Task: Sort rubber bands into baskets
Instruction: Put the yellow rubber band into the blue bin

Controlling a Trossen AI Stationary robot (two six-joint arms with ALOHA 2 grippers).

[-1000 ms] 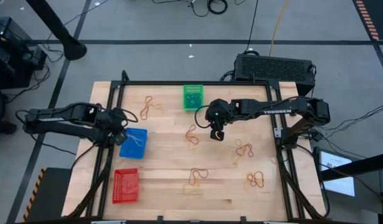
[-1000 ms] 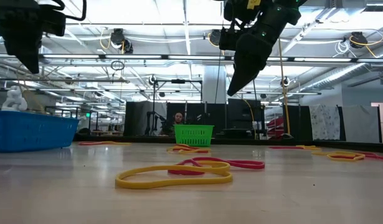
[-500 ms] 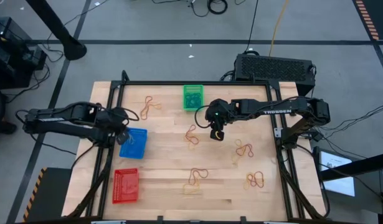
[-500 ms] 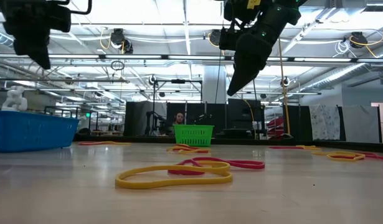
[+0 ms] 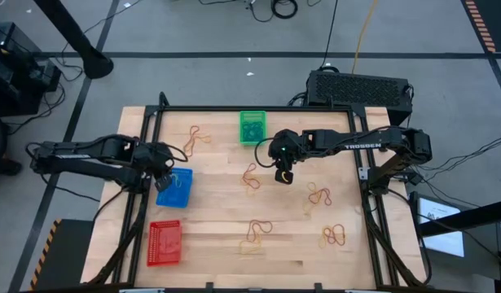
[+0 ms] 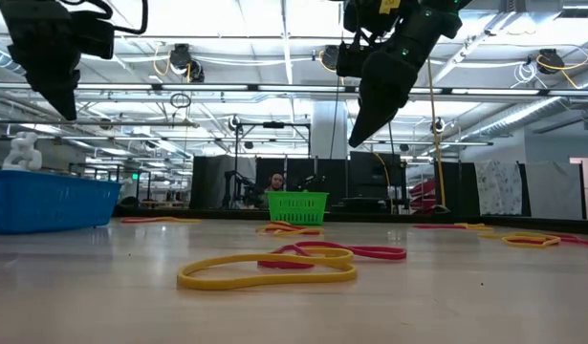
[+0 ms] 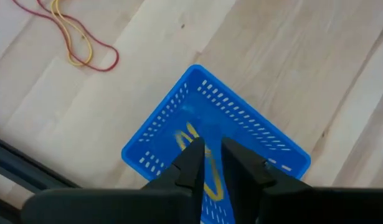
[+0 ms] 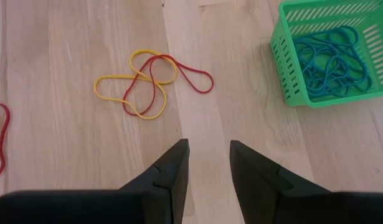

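"TROSSEN" (white letters) on right arm.

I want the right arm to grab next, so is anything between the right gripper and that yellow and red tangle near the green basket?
Nothing visible. The right gripper hangs open above bare table, and the yellow and red rubber bands lie in the open ahead of it. The green basket sits off to one side, apart from them.

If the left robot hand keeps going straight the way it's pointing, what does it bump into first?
Most likely the blue basket. The left gripper points down over it, and a yellow rubber band lies on the basket floor right past its fingers, so it might touch that band first. Depth is hard to judge.
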